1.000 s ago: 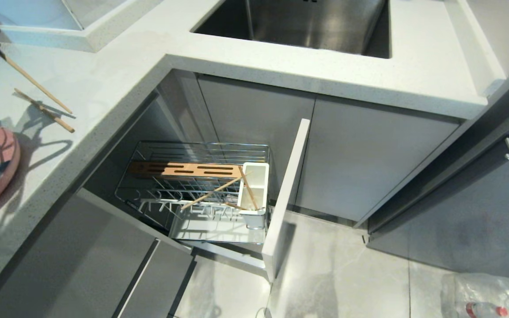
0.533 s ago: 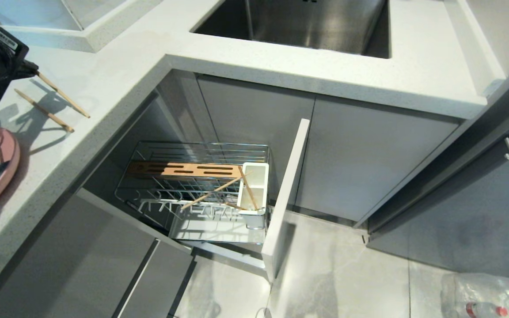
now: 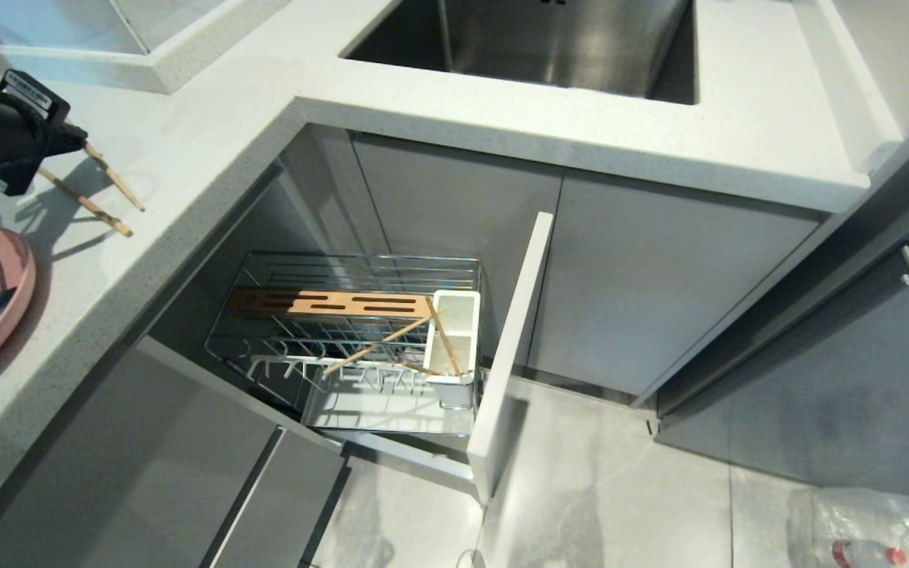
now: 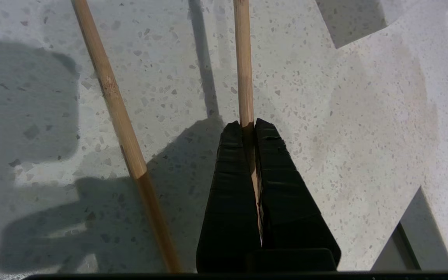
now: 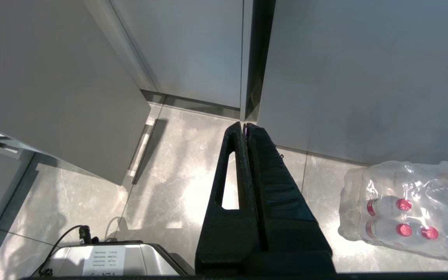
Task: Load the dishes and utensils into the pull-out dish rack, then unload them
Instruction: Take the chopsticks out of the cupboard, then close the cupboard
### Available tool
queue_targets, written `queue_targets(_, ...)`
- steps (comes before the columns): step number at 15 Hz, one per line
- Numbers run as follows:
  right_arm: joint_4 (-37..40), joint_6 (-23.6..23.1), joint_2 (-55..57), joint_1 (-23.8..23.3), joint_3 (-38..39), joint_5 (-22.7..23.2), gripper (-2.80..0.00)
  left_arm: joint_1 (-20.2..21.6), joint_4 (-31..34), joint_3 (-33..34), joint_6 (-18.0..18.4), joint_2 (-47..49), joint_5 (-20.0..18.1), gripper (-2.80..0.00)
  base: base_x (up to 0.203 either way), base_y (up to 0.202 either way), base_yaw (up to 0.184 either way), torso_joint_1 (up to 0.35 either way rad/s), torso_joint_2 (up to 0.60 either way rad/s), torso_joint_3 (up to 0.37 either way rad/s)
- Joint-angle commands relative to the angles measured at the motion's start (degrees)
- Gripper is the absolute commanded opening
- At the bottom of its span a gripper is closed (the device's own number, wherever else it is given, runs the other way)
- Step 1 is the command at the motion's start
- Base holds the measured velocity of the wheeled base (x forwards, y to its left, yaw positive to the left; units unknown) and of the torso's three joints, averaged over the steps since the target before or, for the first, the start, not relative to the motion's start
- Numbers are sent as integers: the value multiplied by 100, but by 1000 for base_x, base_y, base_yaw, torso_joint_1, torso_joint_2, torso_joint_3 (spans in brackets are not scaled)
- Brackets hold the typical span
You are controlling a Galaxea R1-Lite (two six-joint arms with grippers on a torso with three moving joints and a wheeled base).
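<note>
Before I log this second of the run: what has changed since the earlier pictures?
The left gripper, shut on one chopstick, has moved in from the left edge over the countertop, carrying it. The other chopstick, pink plate and dish rack stayed put.

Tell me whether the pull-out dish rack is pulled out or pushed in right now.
Pulled out. The pull-out dish rack sits clear of the cabinet beneath the countertop, its wire prongs, wooden strip and white utensil cup all exposed from above.

Left end effector [image 4: 248, 126] clamped shut (lowered); right end effector [image 5: 245, 126] closed.
</note>
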Motion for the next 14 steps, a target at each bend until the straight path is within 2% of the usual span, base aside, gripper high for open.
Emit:
queue_targets(1, -4, 1, 0, 1, 0, 0, -280, 67, 10, 3, -25, 43, 0, -280, 0, 0, 0, 0, 0, 0)
queue_targets(2, -4, 1, 0, 1, 0, 0, -280, 120, 14, 3, -25, 43, -6, 0, 0, 0, 0, 0, 0, 0)
queue_targets(8, -4, 1, 0, 1, 0, -2, -280, 163, 10, 45, -17, -139, 85, 0, 0, 0, 0, 0, 0, 0)
queue_targets(13, -4, 1, 4, 1, 0, 0, -280, 156, -24, 246, 12, -1016, 237, 0, 0, 0, 0, 0, 0, 0)
queue_targets(14, -4, 1, 1, 1, 0, -7, -280, 128, -33, 285, 15, -1292, 303, -280, 0, 0, 0, 0, 0, 0)
